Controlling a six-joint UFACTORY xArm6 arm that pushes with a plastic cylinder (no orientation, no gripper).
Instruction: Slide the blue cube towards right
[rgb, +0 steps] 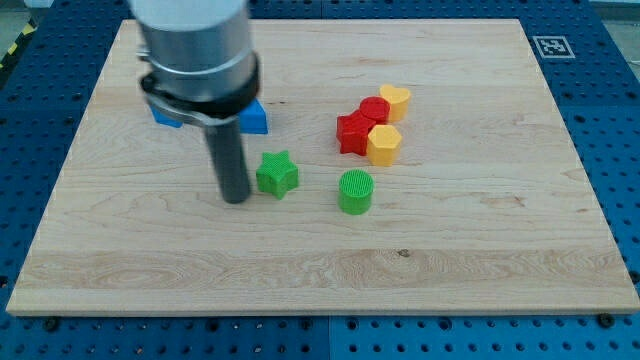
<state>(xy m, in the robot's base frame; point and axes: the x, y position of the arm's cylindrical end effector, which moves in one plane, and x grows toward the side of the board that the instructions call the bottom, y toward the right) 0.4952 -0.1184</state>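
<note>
Two blue blocks lie at the view's upper left, both partly hidden behind the arm. One blue block (254, 117) shows to the right of the rod; its shape is unclear. The other blue block (165, 114) shows to the left of the rod. My tip (235, 198) rests on the board below both blue blocks and just left of a green star (277, 174).
A green cylinder (355, 191) lies right of the green star. A cluster at the upper middle holds a red star (352, 133), a red cylinder (375, 109), a yellow heart (395, 99) and a yellow hexagon (384, 144). The wooden board (480, 250) has blue pegboard around it.
</note>
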